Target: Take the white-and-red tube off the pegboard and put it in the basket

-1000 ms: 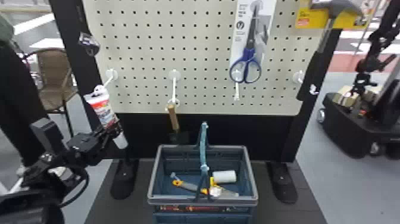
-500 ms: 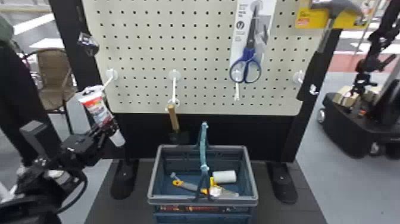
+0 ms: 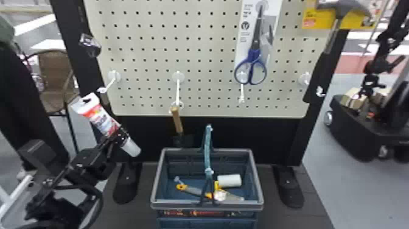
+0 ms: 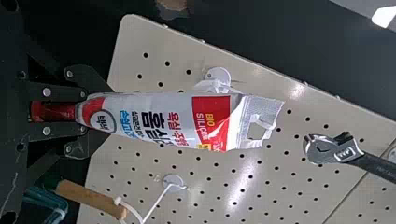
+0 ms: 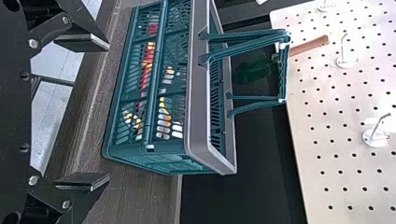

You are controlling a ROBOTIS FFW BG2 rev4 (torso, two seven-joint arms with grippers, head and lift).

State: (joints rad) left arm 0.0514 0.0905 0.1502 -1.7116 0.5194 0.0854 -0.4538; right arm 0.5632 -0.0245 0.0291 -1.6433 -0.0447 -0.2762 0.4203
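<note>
The pegboard (image 3: 146,45) stands behind the basket (image 3: 182,204), whose handle is upright. The right gripper (image 5: 108,112) has its fingers wide apart. The left gripper (image 3: 120,137) holds the white-and-red tube (image 3: 102,118) near its nozzle, tilted, left of the basket and just beside a white hook (image 3: 110,82).

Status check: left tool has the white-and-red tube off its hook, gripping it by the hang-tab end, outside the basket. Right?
Wrong end. The left wrist view shows the left tool gripping the tube at the opposite, narrower end; the hang tab is free. Rest is correct: off its hook, outside the basket.
</note>
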